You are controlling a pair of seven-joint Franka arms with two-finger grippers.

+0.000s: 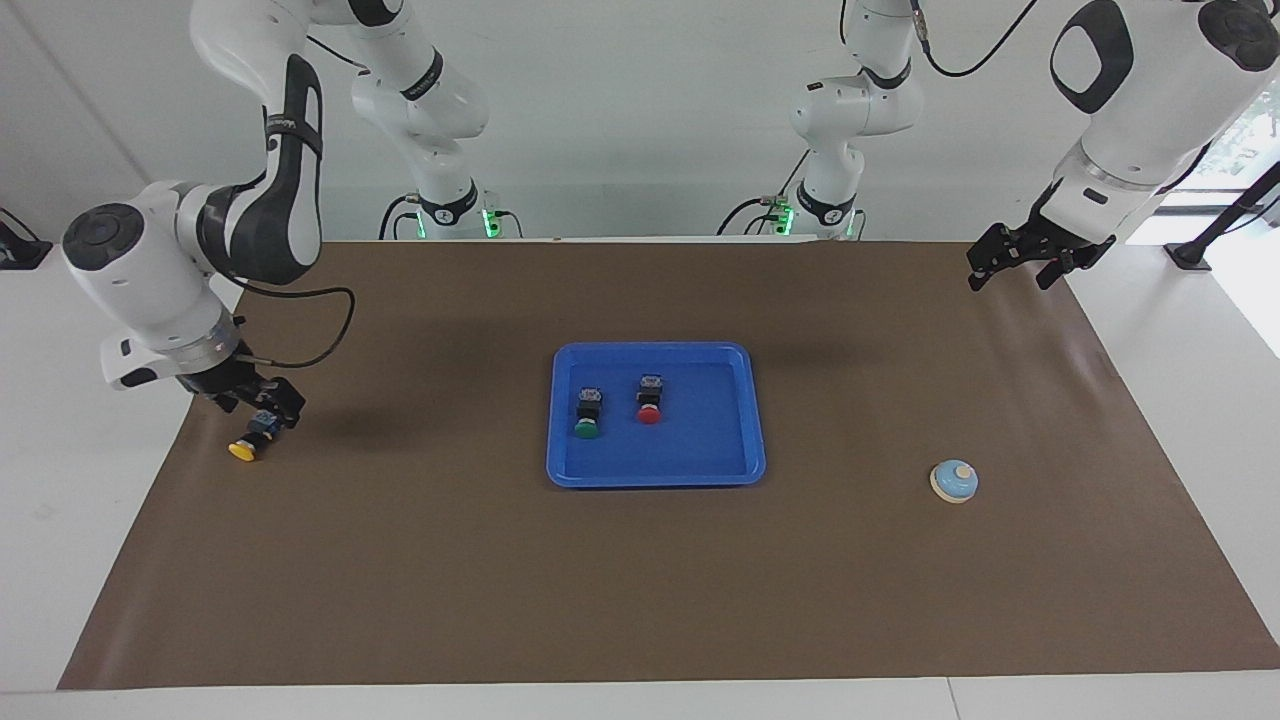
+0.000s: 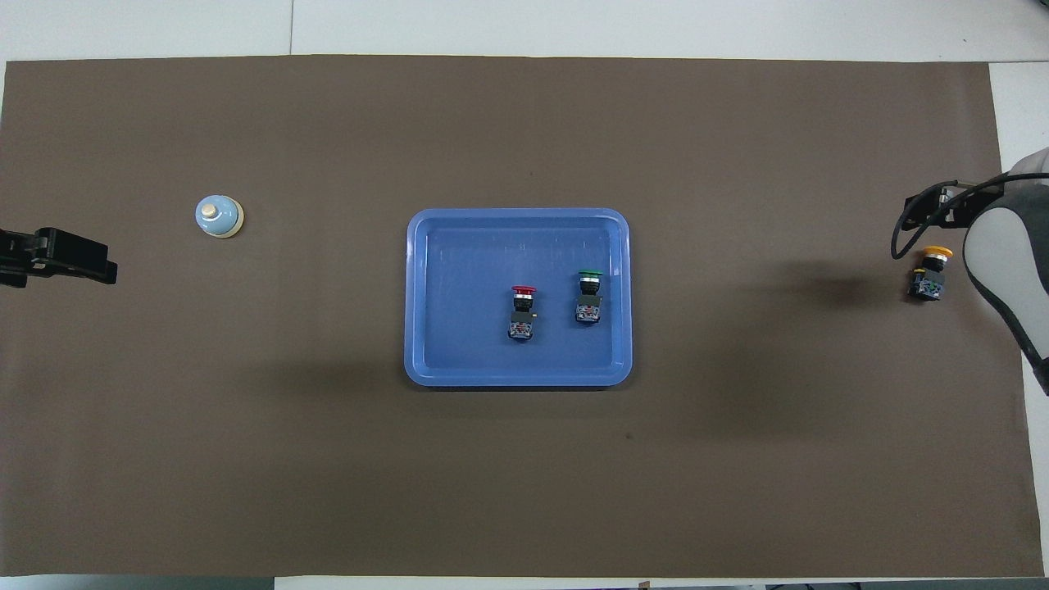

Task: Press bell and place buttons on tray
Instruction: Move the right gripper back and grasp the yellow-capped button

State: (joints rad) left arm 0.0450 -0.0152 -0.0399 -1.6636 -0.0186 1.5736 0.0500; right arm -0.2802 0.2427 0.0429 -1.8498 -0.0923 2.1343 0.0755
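A red button (image 1: 649,403) and a green button (image 1: 587,416) lie side by side in the blue tray (image 1: 720,455) at the table's middle. The yellow button (image 1: 252,440) lies on the brown mat at the right arm's end. My right gripper (image 1: 265,408) stands open well above its black body; it does not touch. In the overhead view the yellow button (image 2: 929,274) shows beside the right arm's wrist and gripper. The light-blue bell (image 1: 954,481) sits toward the left arm's end. There my left gripper (image 1: 1010,278) waits open above the mat's end.
A brown mat (image 1: 640,600) covers most of the white table. In the overhead view the tray (image 2: 426,360) holds both buttons toward the right arm's side, and the bell (image 2: 219,216) lies beside the left gripper (image 2: 102,266).
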